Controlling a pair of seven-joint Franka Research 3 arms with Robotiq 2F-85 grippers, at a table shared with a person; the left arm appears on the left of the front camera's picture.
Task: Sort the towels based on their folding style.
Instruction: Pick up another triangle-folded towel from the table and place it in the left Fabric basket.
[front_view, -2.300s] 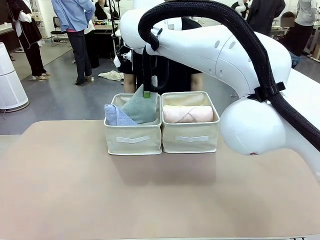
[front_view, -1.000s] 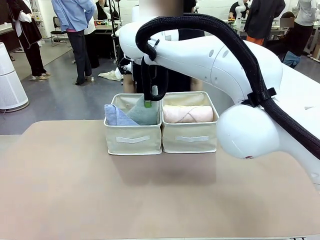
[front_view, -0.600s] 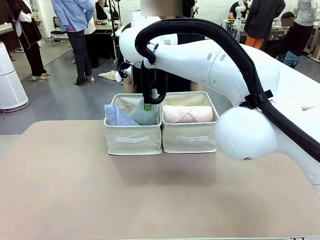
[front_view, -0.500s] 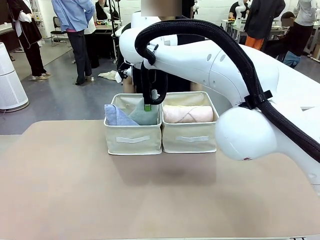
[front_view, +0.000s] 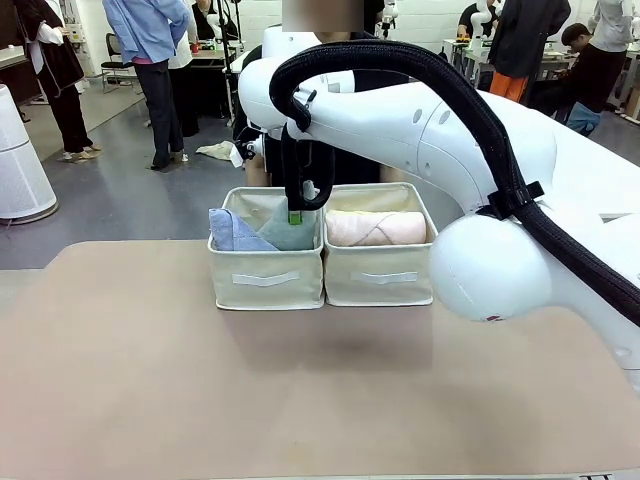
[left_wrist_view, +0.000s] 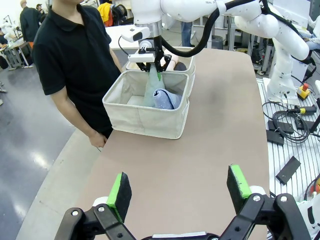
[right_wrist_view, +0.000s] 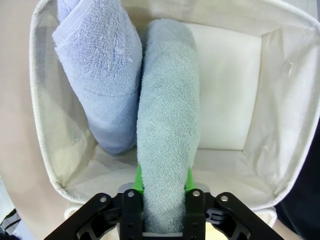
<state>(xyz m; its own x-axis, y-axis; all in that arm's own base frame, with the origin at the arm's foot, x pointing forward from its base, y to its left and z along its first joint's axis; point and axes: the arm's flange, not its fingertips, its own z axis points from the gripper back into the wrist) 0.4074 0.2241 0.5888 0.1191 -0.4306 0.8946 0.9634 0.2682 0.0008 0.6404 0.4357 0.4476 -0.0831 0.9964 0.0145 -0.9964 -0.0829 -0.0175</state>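
Note:
The grey-green triangle towel (right_wrist_view: 167, 150) stands upright in the left basket (front_view: 266, 280), leaning against the lavender-blue triangle towel (right_wrist_view: 105, 75). My right gripper (right_wrist_view: 163, 180) reaches down from above and is shut on the grey-green towel's top edge, a green pad on each side. From the front I see the right gripper (front_view: 295, 212) just over the grey-green towel (front_view: 285, 232), beside the lavender-blue towel (front_view: 232, 232). A pink roll (front_view: 375, 228) lies in the right basket (front_view: 380, 278). My left gripper (left_wrist_view: 180, 187) hangs open over the table, far from both baskets.
The two beige baskets stand side by side at the table's far edge. A person in dark clothes (left_wrist_view: 75, 60) stands right behind them. The right arm's big white links and black cable hose (front_view: 480, 110) span the table's right half.
The right gripper has lowered the grey-green towel deeper into the left basket, then held almost still over the last second. The left arm has not moved.

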